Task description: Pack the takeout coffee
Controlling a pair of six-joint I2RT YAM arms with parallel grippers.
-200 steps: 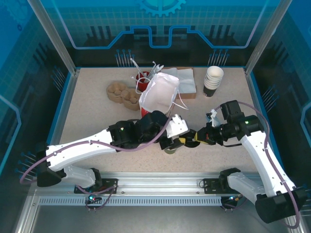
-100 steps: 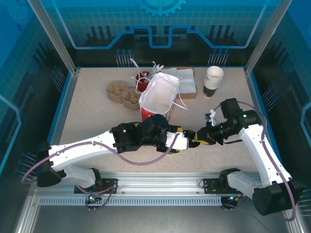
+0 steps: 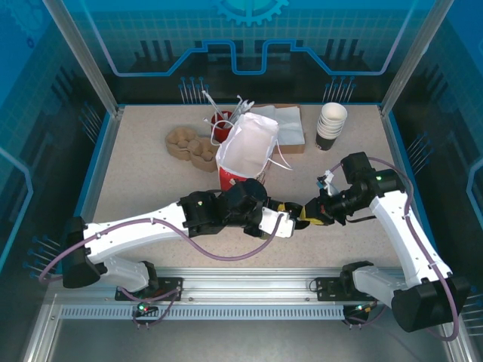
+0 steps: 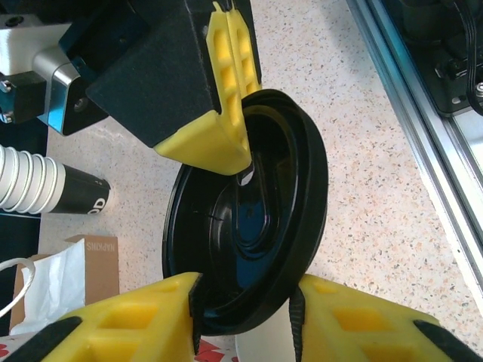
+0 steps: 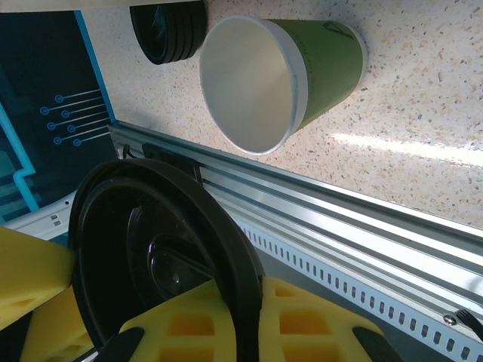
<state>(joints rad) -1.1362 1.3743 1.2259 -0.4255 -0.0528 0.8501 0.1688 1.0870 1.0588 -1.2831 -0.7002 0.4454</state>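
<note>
Near the table's (image 3: 143,188) front edge, right gripper (image 5: 249,309) clamps one black lid (image 4: 256,226) by its rim as left gripper closes on it. Lidless cup (image 5: 302,68) sits nearby. Likely step: capping. Next, one gripper must release, then lid seats squarely.

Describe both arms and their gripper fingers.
The left arm and right arm have white link shells with black joints and wrists. A purple cable loops along each. The fingers are yellow, moulded with square pockets and edged in black.
</note>
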